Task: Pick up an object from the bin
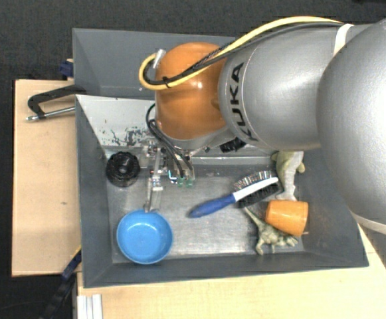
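My gripper [155,190] hangs below the orange wrist cover, over the left middle of the bin floor. Its tip stands just above the rim of a blue round bowl [144,238] that sits in the near left corner. A black round cap-like thing [121,168] lies to the gripper's left, close beside it. To the right, a brush with a blue handle and black bristles [236,197] lies slantwise on the floor. I see nothing held in the gripper.
At the right end of the bin an orange cup [288,216] lies on its side over a green toy figure [273,239], with a pale whitish thing [289,167] behind them. The big grey arm covers the bin's far right part.
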Controlling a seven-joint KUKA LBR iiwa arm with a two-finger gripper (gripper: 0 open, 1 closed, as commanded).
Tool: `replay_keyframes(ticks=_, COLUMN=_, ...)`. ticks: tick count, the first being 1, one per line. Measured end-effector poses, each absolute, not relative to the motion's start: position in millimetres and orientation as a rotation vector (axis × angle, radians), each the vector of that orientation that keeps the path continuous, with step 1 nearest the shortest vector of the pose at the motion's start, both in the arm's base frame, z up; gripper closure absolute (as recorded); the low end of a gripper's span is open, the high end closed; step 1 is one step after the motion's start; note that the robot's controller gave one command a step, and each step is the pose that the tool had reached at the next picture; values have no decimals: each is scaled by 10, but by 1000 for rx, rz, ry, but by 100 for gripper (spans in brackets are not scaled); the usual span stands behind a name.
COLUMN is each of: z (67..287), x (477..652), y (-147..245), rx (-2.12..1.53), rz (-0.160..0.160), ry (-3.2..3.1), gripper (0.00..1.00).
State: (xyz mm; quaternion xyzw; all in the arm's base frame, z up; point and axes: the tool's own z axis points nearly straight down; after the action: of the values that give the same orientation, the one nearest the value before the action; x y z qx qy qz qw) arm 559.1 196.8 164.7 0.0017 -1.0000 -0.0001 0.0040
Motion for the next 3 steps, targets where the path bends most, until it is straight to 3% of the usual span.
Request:
replay_keyframes(ticks=1, z=1157, x=4908, y=2298, rx=195, rz=0, ry=-3128, gripper=0)
replay_keyframes(ticks=2, z=703, x=4947, y=2285, rx=792, rz=0, ry=-3040, gripper=0)
replay_keyframes(ticks=3, z=719, x=4962, y=2289, rx=791, rz=-3, ry=-3046, gripper=100)
